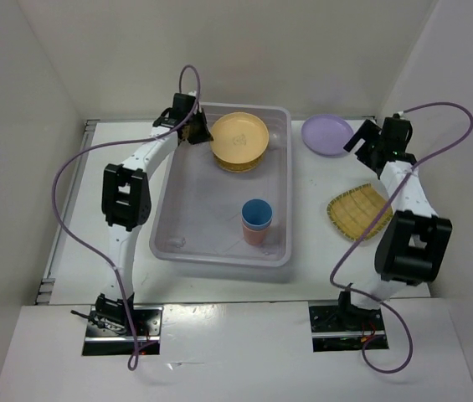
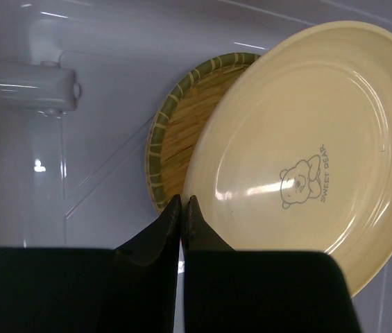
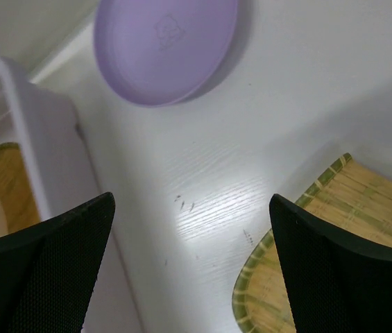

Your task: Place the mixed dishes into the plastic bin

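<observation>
The plastic bin [image 1: 219, 258] stands mid-table. In its far end an orange-tan plate [image 1: 239, 138] is held over a yellow woven plate [image 2: 182, 132]. A blue cup [image 1: 257, 213] sits nested in a salmon-pink cup [image 1: 253, 236] near the bin's front right. My left gripper [image 2: 182, 201] is shut on the left edge of the orange-tan plate [image 2: 307, 152], holding it. A lavender plate [image 1: 328, 134] and another woven plate [image 1: 359, 211] lie on the table right of the bin. Between those two my right gripper [image 3: 192, 201] hovers open over bare table, holding nothing.
White walls close in the table at the back and on both sides. The bin's right wall [image 3: 15, 118] runs just left of the right gripper. A small moulded shape marks the bin's front left corner.
</observation>
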Controlling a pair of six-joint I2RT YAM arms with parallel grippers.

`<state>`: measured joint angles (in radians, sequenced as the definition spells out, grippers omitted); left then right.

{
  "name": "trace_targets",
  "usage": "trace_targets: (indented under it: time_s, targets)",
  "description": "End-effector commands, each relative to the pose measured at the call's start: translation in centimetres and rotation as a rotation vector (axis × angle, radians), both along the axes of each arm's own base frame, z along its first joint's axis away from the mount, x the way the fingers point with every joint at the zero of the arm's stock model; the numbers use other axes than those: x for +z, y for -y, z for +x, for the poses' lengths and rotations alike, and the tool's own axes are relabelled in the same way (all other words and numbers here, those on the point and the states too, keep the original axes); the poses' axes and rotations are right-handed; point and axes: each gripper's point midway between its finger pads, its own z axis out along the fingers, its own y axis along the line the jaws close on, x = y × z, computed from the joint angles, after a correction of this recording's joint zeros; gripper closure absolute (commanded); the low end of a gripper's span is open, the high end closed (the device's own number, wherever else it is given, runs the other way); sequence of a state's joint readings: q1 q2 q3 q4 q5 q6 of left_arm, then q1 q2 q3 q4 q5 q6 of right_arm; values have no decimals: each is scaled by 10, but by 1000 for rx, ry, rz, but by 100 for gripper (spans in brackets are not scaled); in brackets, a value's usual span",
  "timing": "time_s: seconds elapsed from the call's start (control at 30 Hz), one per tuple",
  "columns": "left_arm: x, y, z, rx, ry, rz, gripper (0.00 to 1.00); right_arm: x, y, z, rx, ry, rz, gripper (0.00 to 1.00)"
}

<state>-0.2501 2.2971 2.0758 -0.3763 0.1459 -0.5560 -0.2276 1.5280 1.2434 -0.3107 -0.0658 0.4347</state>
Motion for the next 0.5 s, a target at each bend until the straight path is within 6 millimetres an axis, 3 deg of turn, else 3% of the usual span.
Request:
trace_targets:
  time_s: [0.0,0.03,0.1,0.13,0.23,0.27,0.3,0.33,0.47]
  targets:
    - [34,16,18,41,88,-21,100,-16,5,38,15,28,19,4]
    - [22,16,20,41,67,-15,100,-16,7,45,15,29,19,4]
    - [28,17,22,41,77,-18,100,-30,8,58,23,11,29,4]
    - [17,22,23,39,65,-8,100,-34,9,62,18,6,38,4]
    - [7,24,22,50,33,19,100,-41,12,76,23,3,31,4]
    - [9,22,22,57,32,25,100,-42,13,80,23,2,31,4]
    - [-1,18,22,74,13,45,100,-40,14,85,23,3,31,4]
    - [0,16,21,82,7,54,100,-55,15,87,30,-30,29,4]
    - [-6,6,18,114,4,94,100,-65,18,96,35,-36,23,4]
